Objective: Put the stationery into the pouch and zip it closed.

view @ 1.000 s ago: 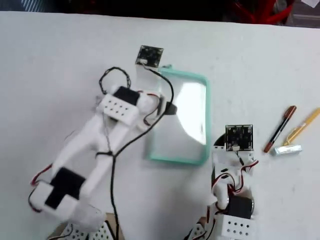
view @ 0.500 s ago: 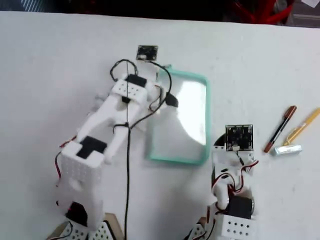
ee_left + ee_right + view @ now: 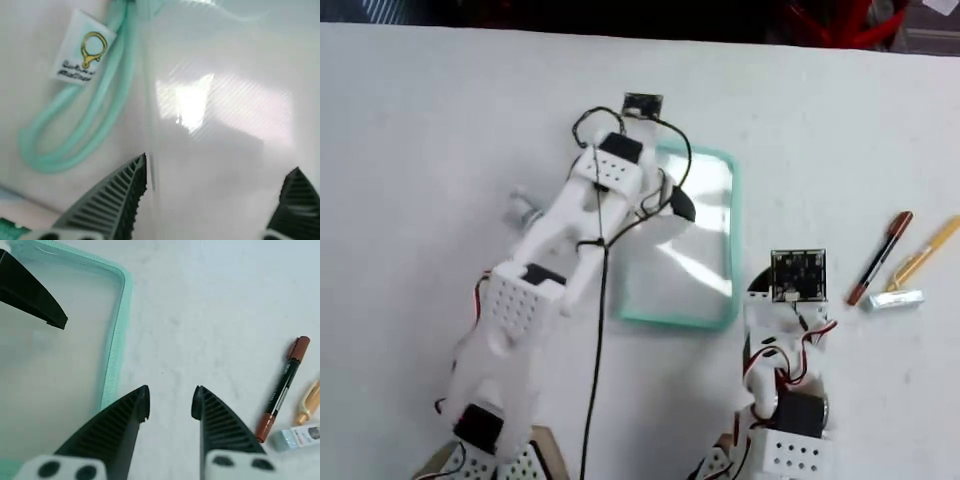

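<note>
Mint-green piping frames the clear pouch (image 3: 705, 262), which lies flat on the white bench (image 3: 430, 120) in the high view. The left arm (image 3: 570, 225) stretches over its far left corner and hides that edge. The brown marker (image 3: 880, 258), yellow pen (image 3: 926, 250) and a small pale block (image 3: 893, 299), perhaps an eraser, lie together well apart from the pouch on the right arm's (image 3: 775, 335) side, none of them inside yet. A small grey thing (image 3: 523, 210) beside the left arm is too blurred to name. From the left wrist, the left tool (image 3: 218, 167) hangs with its jaws spread wide over the pouch's glossy face, gripping nothing, beside a mint cord loop (image 3: 75, 135) and a white tag (image 3: 82, 52) bearing a gold clasp. No zip pull can be picked out, and I cannot tell whether the mouth is open or zipped. The main risk, as I judge it, is that the film is slick and flat. The jaws may skate off it, pinch both layers together, or shove the whole pouch across the bench instead of opening it, and the loose cord could snag. From the right wrist, the right tool (image 3: 171, 392) sits with jaws a little apart on nothing, above bare bench between the pouch's rim and the marker. The pen and block are cut off by the frame edge. The round marker and pen could roll away if nudged off-centre.
</note>
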Robot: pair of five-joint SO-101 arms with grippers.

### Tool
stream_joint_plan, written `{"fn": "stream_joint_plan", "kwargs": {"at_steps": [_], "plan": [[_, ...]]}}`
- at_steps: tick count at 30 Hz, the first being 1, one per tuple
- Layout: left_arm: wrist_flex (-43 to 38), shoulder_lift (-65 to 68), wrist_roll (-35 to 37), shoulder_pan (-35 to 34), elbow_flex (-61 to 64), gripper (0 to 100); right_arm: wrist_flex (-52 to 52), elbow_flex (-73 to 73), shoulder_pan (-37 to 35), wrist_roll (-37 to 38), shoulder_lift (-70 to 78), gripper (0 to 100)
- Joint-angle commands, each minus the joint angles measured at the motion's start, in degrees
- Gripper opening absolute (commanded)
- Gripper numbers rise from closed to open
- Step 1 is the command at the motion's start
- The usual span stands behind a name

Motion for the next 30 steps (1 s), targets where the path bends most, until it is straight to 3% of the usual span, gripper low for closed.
{"fn": "stream_joint_plan", "kwargs": {"at_steps": [1, 5, 11, 15, 20, 26, 30], "plan": [[5.89, 4.09, 0.35, 2.07, -10.2, 40, 0.22, 0.53, 0.4, 0.0, -0.4, 15.2], [10.64, 9.01, 0.35, 2.15, -19.6, 38, 0.22, 0.53, 0.4, 0.0, -0.4, 15.2], [15.82, 14.9, 0.0, 3.65, -31.21, 23, 0.31, 0.53, 0.4, 0.0, -0.4, 15.2], [19.08, 18.07, -5.1, 5.32, -37.63, 19, 0.31, 0.53, 0.4, 0.0, -0.4, 15.2], [22.59, 20.0, -5.89, 7.25, -44.75, 14, 0.31, 0.53, 0.4, 0.0, -0.4, 15.2], [22.77, 19.21, -6.68, 7.52, -48.35, 3, 0.31, 0.53, 0.4, 0.0, -0.4, 15.2], [22.77, 18.07, -10.9, 8.84, -48.0, 2, 0.31, 0.53, 0.4, 0.0, -0.4, 15.2]]}}
